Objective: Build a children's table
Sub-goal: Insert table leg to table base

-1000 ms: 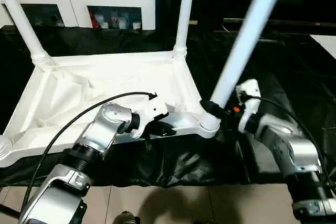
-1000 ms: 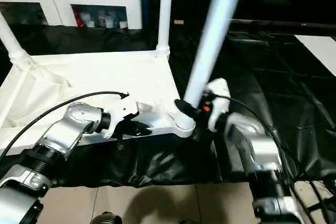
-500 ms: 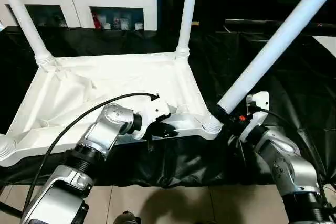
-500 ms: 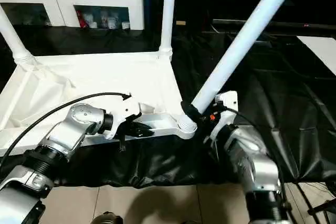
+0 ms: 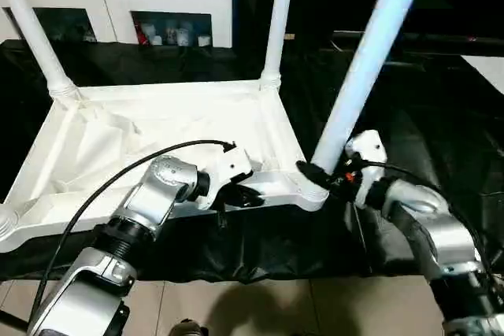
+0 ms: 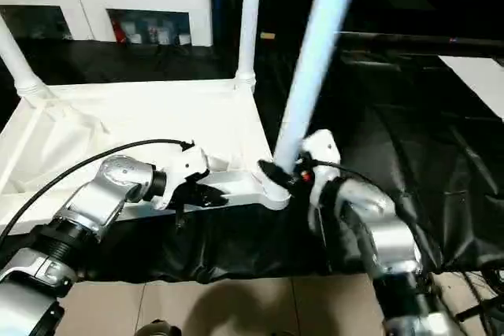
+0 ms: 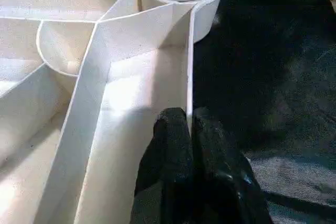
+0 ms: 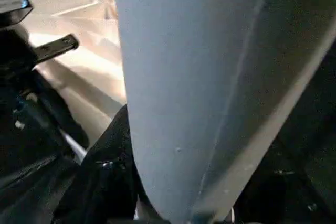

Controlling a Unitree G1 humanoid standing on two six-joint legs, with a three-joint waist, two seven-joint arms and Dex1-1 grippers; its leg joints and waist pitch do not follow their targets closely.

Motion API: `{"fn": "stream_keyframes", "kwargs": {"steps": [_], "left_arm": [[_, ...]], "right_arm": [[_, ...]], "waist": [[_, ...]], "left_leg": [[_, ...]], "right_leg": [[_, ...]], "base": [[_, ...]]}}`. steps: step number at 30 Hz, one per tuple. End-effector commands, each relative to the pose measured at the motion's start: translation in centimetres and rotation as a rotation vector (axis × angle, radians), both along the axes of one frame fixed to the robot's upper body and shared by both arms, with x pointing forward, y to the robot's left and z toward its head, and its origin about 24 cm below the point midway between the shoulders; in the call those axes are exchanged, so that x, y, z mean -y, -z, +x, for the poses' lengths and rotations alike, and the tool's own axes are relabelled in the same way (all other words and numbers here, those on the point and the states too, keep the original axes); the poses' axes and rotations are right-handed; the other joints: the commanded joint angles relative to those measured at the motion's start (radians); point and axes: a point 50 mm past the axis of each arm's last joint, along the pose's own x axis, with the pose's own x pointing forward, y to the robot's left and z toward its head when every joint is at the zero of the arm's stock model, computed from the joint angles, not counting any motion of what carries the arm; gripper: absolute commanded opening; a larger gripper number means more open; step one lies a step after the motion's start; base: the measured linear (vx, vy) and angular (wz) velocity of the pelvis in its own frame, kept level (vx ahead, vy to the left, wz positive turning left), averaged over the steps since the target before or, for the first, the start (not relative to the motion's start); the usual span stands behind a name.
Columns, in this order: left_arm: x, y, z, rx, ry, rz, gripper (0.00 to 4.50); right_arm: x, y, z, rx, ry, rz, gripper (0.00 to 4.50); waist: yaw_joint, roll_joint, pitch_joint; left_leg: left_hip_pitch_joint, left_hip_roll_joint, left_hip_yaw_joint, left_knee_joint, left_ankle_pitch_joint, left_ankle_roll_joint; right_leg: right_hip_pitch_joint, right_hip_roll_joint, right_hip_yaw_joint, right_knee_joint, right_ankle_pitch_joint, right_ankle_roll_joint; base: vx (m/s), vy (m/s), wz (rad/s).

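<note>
**Third leg at its socket, not yet seen seated**

Left eye view: the top (image 5: pixel 157 139) lies upside down on black sheeting (image 5: pixel 441 131), ribs up. Two legs stand upright in the far corner sockets: far-left leg (image 5: pixel 27 25) and far-right leg (image 5: pixel 277 17). The near-right leg (image 5: pixel 370 53) leans slightly, its foot at the near-right socket (image 5: pixel 313 188). The right gripper (image 5: pixel 324 175) grips this leg low down, fingers on either side. The near-left socket (image 5: pixel 4 222) at the picture's edge carries no leg. The left gripper (image 5: pixel 242 194) rests on the top's near rim.

Right eye view: same layout; the near-right leg meets its socket, and whether it is pushed fully home cannot be told.

Left wrist view: the left fingers (image 7: pixel 176 145) are pressed together on the thin rim wall (image 7: pixel 190 72), pinching it, steadying the top.

Right wrist view: the near-right leg lies between the dark fingers (image 8: pixel 105 182), clamped.

Judgement: two legs done, the third in hand, the fourth left. No spare leg is in the frames.
</note>
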Motion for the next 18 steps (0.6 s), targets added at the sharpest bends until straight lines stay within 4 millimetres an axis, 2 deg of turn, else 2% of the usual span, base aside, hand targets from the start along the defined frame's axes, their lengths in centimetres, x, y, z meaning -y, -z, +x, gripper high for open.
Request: {"fn": "stream_keyframes", "kwargs": {"steps": [1,8,9,10,11,12,13,15,17,18], "left_arm": [[1.1,-2.7,0.5,0.088,0.066,-0.074,0.0],[0.7,-3.3,0.0,0.078,0.206,-0.067,0.0],[0.7,-3.4,0.0,0.077,0.21,-0.066,0.0],[0.5,-3.5,0.0,0.071,0.224,-0.06,0.0],[0.5,-3.5,0.0,0.071,0.224,-0.06,0.0],[0.2,-3.8,0.2,0.071,0.228,-0.043,0.0],[0.1,-3.9,0.3,0.072,0.228,-0.036,0.0],[-0.1,-4.0,0.5,0.075,0.229,-0.026,0.0],[-0.3,-4.2,0.9,0.082,0.21,-0.02,0.0],[-0.4,-4.3,1.1,0.088,0.196,-0.018,0.0]], "right_arm": [[0.0,3.4,-1.4,-0.155,-0.066,-0.085,1.88],[0.2,3.3,-1.9,-0.127,-0.218,-0.023,1.88],[0.2,3.3,-1.9,-0.126,-0.224,-0.022,1.88],[0.3,3.4,-2.0,-0.128,-0.246,-0.022,1.88],[0.3,3.4,-2.0,-0.128,-0.246,-0.022,1.88],[0.4,3.5,-2.2,-0.136,-0.291,-0.031,1.88],[0.5,3.6,-2.3,-0.139,-0.308,-0.036,1.88],[0.4,3.7,-2.4,-0.147,-0.346,-0.036,1.88],[0.4,3.7,-2.3,-0.153,-0.37,-0.027,1.88],[0.3,3.7,-2.3,-0.16,-0.377,-0.021,1.88]], "waist": [[-0.004,-0.008,-0.055],[-0.011,-0.009,-0.031],[-0.012,-0.008,-0.031],[-0.013,-0.005,-0.025],[-0.015,-0.005,-0.026],[-0.016,-0.005,-0.016],[-0.018,0.002,-0.013],[-0.019,-0.002,-0.006],[-0.017,-0.005,-0.001],[-0.016,-0.006,0.002]], "left_leg": [[0.025,0.001,-0.002,-0.076,-0.423,0.012],[0.032,0.001,-0.011,-0.084,-0.507,0.007],[0.033,0.003,-0.014,-0.087,-0.515,0.006],[0.034,0.005,-0.017,-0.093,-0.532,0.006],[0.034,0.006,-0.018,-0.095,-0.534,0.004],[0.034,0.009,-0.02,-0.1,-0.554,0.003],[0.042,0.012,-0.024,-0.102,-0.574,-0.001],[0.041,0.011,-0.027,-0.105,-0.596,-0.007],[0.046,0.01,-0.026,-0.103,-0.595,-0.008],[0.043,0.01,-0.027,-0.104,-0.588,-0.008]], "right_leg": [[0.036,-0.032,0.009,-0.107,-0.569,-0.084],[0.025,-0.032,0.003,-0.123,-0.649,-0.064],[0.029,-0.033,0.001,-0.122,-0.642,-0.068],[0.029,-0.033,-0.001,-0.125,-0.634,-0.074],[0.032,-0.034,-0.003,-0.124,-0.623,-0.079],[0.032,-0.035,-0.006,-0.126,-0.618,-0.087],[0.032,-0.037,-0.009,-0.127,-0.6,-0.103],[0.036,-0.038,-0.011,-0.129,-0.599,-0.112],[0.031,-0.044,-0.009,-0.133,-0.616,-0.116],[0.034,-0.046,-0.009,-0.132,-0.625,-0.119]], "base": [[0.0,0.0,0.0],[0.0,0.0,0.0],[0.0,0.0,0.0],[0.0,0.0,0.0],[0.0,0.0,0.0],[0.0,0.0,0.0],[0.0,0.0,0.0],[0.0,0.0,0.0],[0.0,0.0,0.0],[0.0,0.0,0.0]]}}
